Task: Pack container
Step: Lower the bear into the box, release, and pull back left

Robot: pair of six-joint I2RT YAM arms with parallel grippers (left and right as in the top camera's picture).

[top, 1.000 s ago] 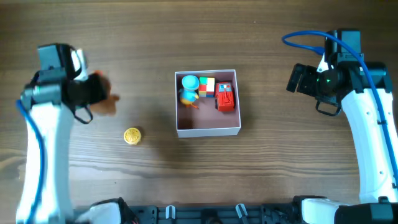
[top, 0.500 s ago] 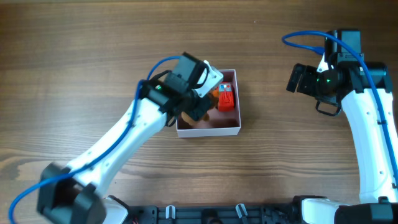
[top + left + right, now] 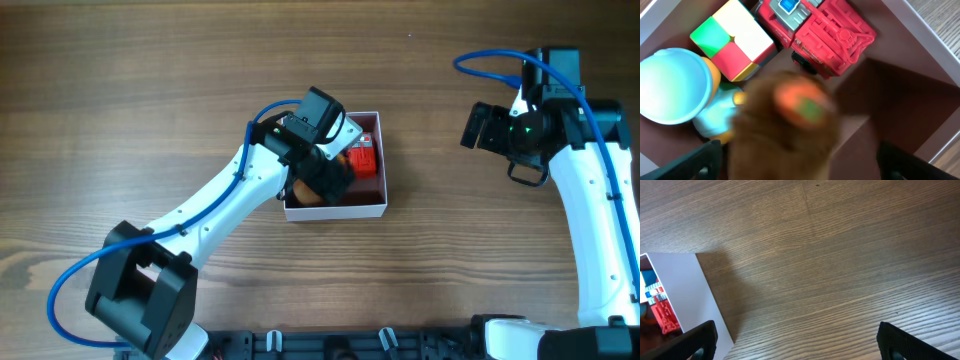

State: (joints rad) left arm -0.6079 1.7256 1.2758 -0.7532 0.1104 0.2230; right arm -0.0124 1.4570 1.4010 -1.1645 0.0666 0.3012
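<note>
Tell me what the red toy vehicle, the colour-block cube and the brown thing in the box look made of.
Red toy vehicle: hard moulded plastic, glossy, judging by crisp raised ridges and highlights. Colour-block cube: probably plastic, smooth flat panels with a slight sheen. Brown thing: blurred; its fuzzy outline hints at plush, but that stays uncertain.
</note>
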